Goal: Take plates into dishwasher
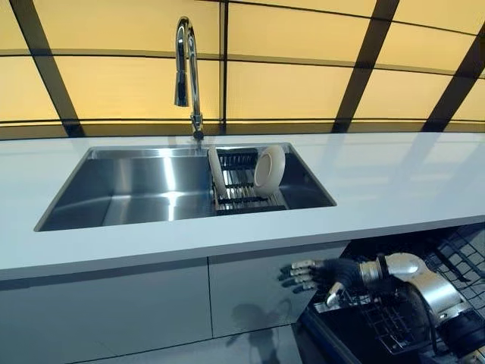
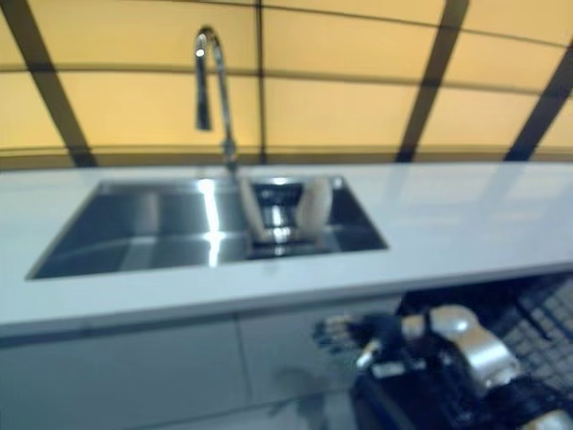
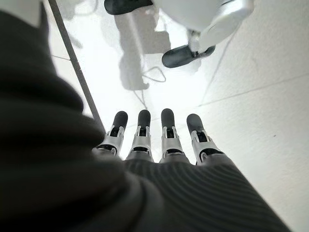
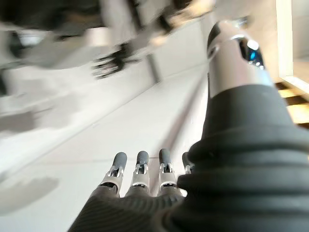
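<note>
The robot's left hand (image 3: 159, 140) shows only in the two wrist views, fingers straight and spread over the pale floor, holding nothing. On the white worktop (image 1: 394, 182), the steel sink (image 1: 136, 189) sits under a tall chrome tap (image 1: 186, 68). At the sink's right end a dark wire rack (image 1: 242, 189) holds two cream round plates (image 1: 268, 170) standing on edge, apart from each other. Lower right, the right hand (image 1: 307, 274) hangs empty with fingers loosely straight, beside the open dishwasher's black wire basket (image 1: 394, 318). The plates look stiff, glazed, slippery and breakable; pinching the upper rim seems safest.
</note>
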